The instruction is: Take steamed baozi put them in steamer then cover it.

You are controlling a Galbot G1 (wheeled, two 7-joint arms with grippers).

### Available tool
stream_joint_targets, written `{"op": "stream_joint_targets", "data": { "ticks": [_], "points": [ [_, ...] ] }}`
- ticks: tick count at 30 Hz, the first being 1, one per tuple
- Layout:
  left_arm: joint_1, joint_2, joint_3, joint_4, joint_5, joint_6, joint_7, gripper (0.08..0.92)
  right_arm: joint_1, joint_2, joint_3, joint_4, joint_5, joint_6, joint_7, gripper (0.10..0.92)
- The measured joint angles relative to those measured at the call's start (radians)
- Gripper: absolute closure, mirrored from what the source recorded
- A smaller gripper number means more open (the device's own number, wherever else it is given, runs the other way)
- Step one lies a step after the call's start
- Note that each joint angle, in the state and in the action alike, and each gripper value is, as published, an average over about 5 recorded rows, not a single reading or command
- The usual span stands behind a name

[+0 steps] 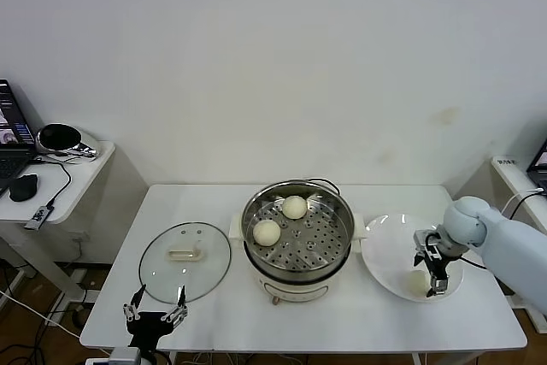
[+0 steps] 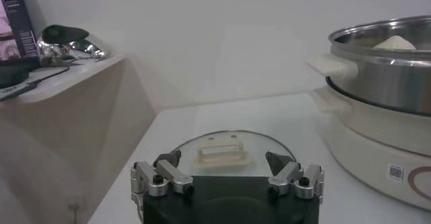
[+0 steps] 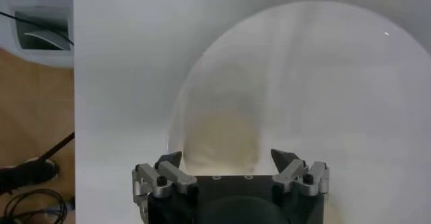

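Two steamed baozi point(image 1: 267, 232) point(image 1: 295, 207) already sit on the perforated tray of the steamer point(image 1: 298, 239), which stands at the middle of the desk point(image 1: 214, 198), closer to its front edge than its back. Two more buns lie on the white plate point(image 1: 385, 245) toward the desk's right edge, one of them on the part of the plate nearest the front right corner. The right claw point(image 1: 432, 269) hangs directly over this bun with its fingers spread apart; in the right wrist view the bun point(image 3: 222, 138) sits just ahead of the two open fingertips point(image 3: 170, 161), centred in the gap between them, so the coming move looks like a short straight descent rather than any sideways correction. The bun is round, with no long axis to align to, so the claw's present rotation should serve. The right arm is plainly the nearer one, since the plate lies on its side of the steamer. The left claw point(image 1: 156, 312) waits at the front edge of the desk near the front left corner, fingers also apart and empty, just in front of the glass lid point(image 1: 185, 261) that lies flat on the desk left of the steamer, its cream handle point(image 2: 223, 151) facing up and in line with that claw.
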Motion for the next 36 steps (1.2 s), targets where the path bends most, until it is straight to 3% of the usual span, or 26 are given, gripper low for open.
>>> {"op": "stream_joint_targets", "data": {
  "ticks": [5,13,20,36],
  "points": [
    [-0.002,-0.002,0.003,0.001,0.001,0.0,0.0,0.177,-0.001,0.005,0.0,-0.009,0.001,-0.005,0.004,0.222],
    [0.0,-0.003,0.003,0.0,0.001,0.001,0.001,0.177,-0.007,0.01,0.002,-0.01,0.011,-0.012,0.004,0.375],
    [0.001,-0.004,0.005,-0.003,0.001,0.001,0.001,0.177,-0.003,0.0,0.008,-0.003,0.024,-0.018,0.002,0.439],
    [-0.033,-0.006,0.038,0.014,0.018,0.005,-0.002,0.177,0.23,-0.016,-0.08,0.034,0.134,-0.029,-0.04,0.465]
  ]
}}
